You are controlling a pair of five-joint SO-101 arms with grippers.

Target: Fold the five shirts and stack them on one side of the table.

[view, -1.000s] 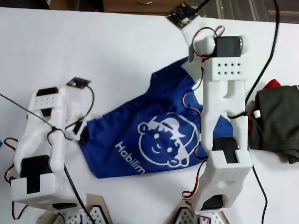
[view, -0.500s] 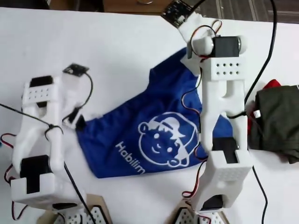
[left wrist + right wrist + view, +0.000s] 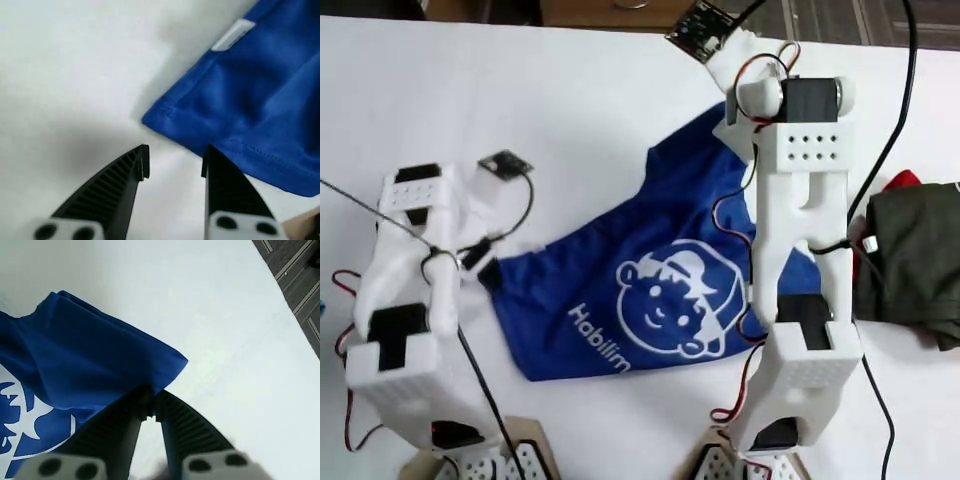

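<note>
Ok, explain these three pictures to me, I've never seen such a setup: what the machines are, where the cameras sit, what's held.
Two white robot arms, the left arm and right arm, stand at a white table. One picture looks down from above; the other two come from a camera on each wrist. A blue shirt lies between them, dark clothes beside the right arm. The right gripper pinches one shirt corner; the left gripper is open by another, holding nothing.

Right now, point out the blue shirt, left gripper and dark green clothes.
blue shirt (image 3: pixel 670 205), high view, plain cloth above the printed face.
left gripper (image 3: pixel 175 152), left wrist view, midway between its fingertips.
dark green clothes (image 3: pixel 915 250), high view, middle of the pile.
</note>
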